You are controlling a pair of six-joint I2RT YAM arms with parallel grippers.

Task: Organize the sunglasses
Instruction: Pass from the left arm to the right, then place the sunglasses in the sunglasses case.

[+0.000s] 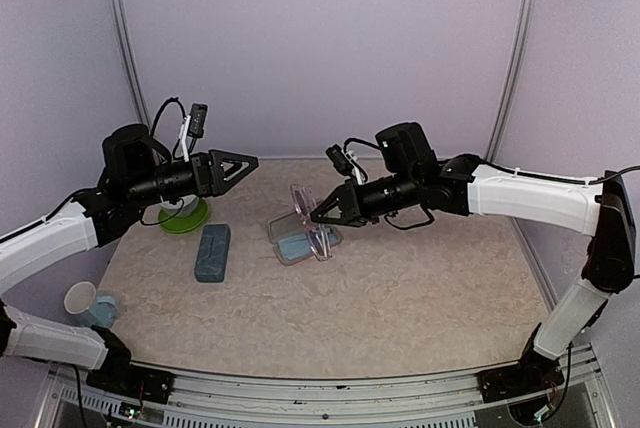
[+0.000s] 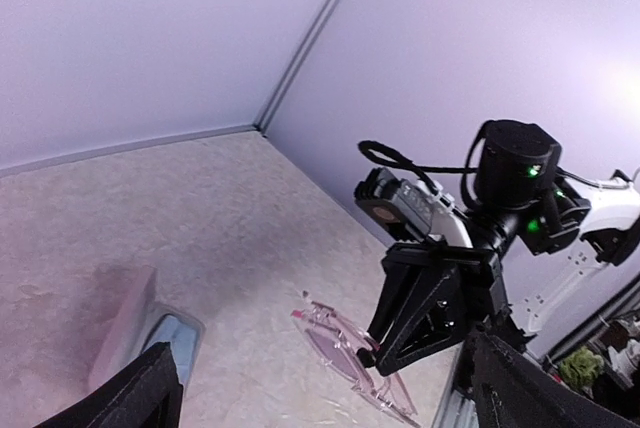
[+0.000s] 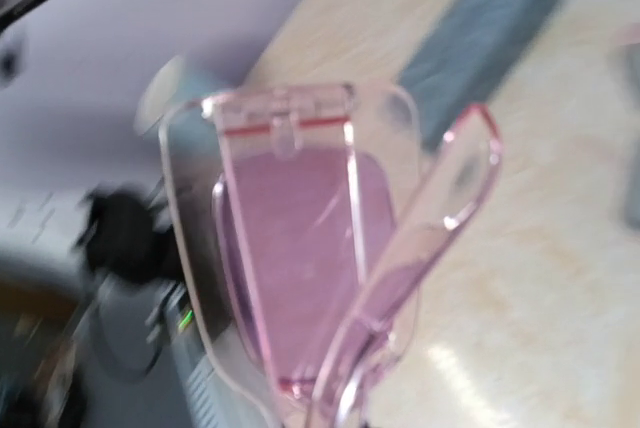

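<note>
Top external, centre of frame: gripping the sunglasses (image 1: 299, 198) w/ the right gripper (image 1: 320, 216), jaws all but shut on the frame. Hanging tilted well above the level of an open case (image 1: 283, 231), w/ a light-blue cloth (image 1: 296, 247) lying inside. Looking translucent pink thru-out: clear rosy rim, purplish-pink lenses, one lens pointing up toward the back wall, the other down toward the case. Not touching the case.

Left of centre: hovering the left gripper (image 1: 248, 166) over the table (image 1: 420, 288), holding nothing. Sitting just below it, a green dish (image 1: 185, 218). Lying right of that dish, a blue-grey case (image 1: 212, 251), closed. Standing at lower left, a pale cup (image 1: 80, 298).

Left wrist, bottom corners: spreading the left fingers (image 2: 130, 398) wide apart, nothing btwn them. Lower centre: clamping the right gripper (image 2: 372, 356) on the sunglasses (image 2: 335, 340), pink frame sticking out on both sides of the fingertips. Lower left: showing the open case (image 2: 125, 323), pinkish lid raised.

Right wrist, blurred: filling mid-frame w/ the sunglasses (image 3: 300, 238), showing a see-thru pink rim, a purplish lens, a thin red line across the top and a curved pink piece crossing at right. Upper right: showing the blue-grey case (image 3: 480, 33) lying on the table.
</note>
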